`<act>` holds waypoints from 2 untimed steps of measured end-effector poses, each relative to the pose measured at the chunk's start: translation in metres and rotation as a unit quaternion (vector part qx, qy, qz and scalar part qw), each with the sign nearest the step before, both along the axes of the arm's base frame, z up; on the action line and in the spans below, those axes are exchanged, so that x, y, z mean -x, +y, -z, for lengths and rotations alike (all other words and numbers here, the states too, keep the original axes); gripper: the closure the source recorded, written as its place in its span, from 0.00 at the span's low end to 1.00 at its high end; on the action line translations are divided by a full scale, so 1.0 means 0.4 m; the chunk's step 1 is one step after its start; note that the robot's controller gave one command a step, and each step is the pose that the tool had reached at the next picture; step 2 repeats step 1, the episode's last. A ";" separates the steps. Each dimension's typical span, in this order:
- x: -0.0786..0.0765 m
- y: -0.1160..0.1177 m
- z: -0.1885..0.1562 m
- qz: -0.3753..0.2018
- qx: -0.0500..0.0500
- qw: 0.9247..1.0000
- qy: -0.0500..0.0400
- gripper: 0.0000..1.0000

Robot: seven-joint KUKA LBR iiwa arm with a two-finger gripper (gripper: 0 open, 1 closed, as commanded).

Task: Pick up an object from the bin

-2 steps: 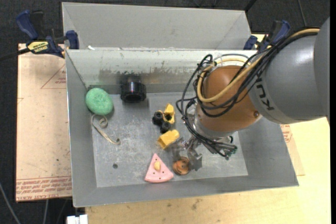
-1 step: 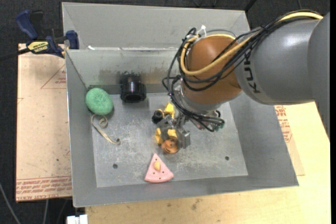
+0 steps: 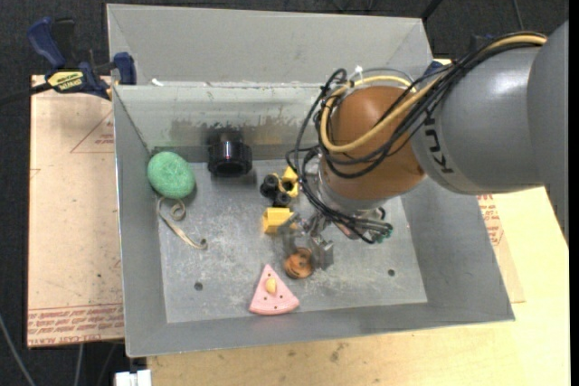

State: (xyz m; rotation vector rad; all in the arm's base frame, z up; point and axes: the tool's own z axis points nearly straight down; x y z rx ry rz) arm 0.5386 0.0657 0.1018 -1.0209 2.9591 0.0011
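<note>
My gripper (image 3: 302, 250) is low in the middle of the bin, under the arm's orange cover. A small round brown thing (image 3: 298, 265) sits right at its fingertips; whether it is between them I cannot make out. Just left of the gripper lies a yellow and black toy (image 3: 280, 199) in pieces, one yellow block nearest the fingers. A pink wedge with yellow spots (image 3: 272, 294) lies in front of the gripper near the bin's front wall.
A green egg-shaped lump (image 3: 171, 174) rests at the left, with a tan rubber band (image 3: 177, 222) below it. A black cylinder (image 3: 228, 152) stands against the back wall. The arm and its cables cover the back of the bin's right half.
</note>
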 end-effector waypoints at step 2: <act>0.068 0.070 -0.092 0.004 0.002 1.000 0.009 1.00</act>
